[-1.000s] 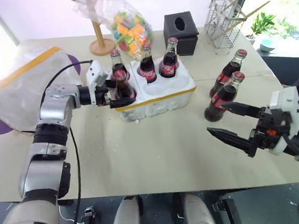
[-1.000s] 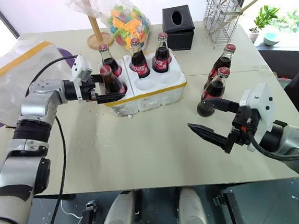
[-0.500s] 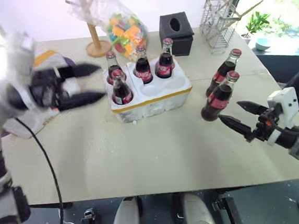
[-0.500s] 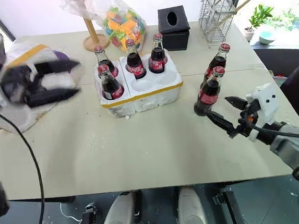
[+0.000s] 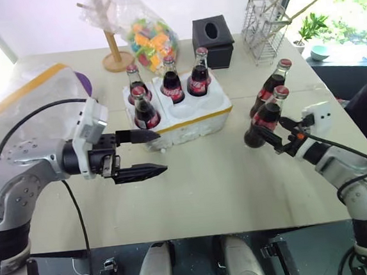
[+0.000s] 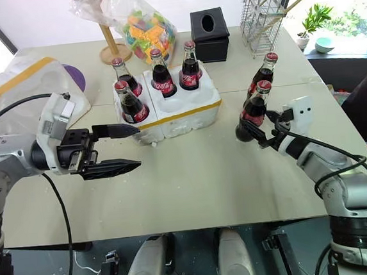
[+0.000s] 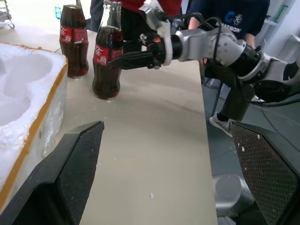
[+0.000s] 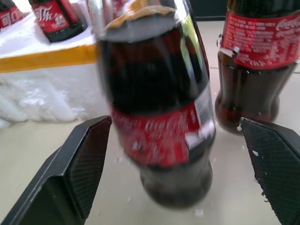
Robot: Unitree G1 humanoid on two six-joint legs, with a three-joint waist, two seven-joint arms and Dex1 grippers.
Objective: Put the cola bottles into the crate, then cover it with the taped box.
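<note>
The crate point(image 5: 191, 116), a low white foam block with a yellow band, holds several cola bottles, one at its front left hole point(image 5: 144, 110). Two more cola bottles stand on the table to the right, a nearer one point(image 5: 265, 121) and a farther one point(image 5: 279, 82). My right gripper point(image 6: 255, 131) is open with its fingers on either side of the nearer bottle point(image 8: 159, 117), low on its body. My left gripper point(image 5: 162, 151) hangs open and empty in front of the crate's left end. The taped box point(image 5: 29, 103) lies at the far left.
Behind the crate stand a bag of colourful toys point(image 5: 155, 34), a wooden stand point(image 5: 113, 53), a black tissue box point(image 5: 214, 41) and a wire rack point(image 5: 267, 24). A person point(image 7: 225, 18) stands past the table's right edge point(image 5: 336, 117).
My left gripper has let go of the front left bottle in the crate and drawn back, open. My right gripper has reached forward so its fingers flank the nearer loose bottle.
</note>
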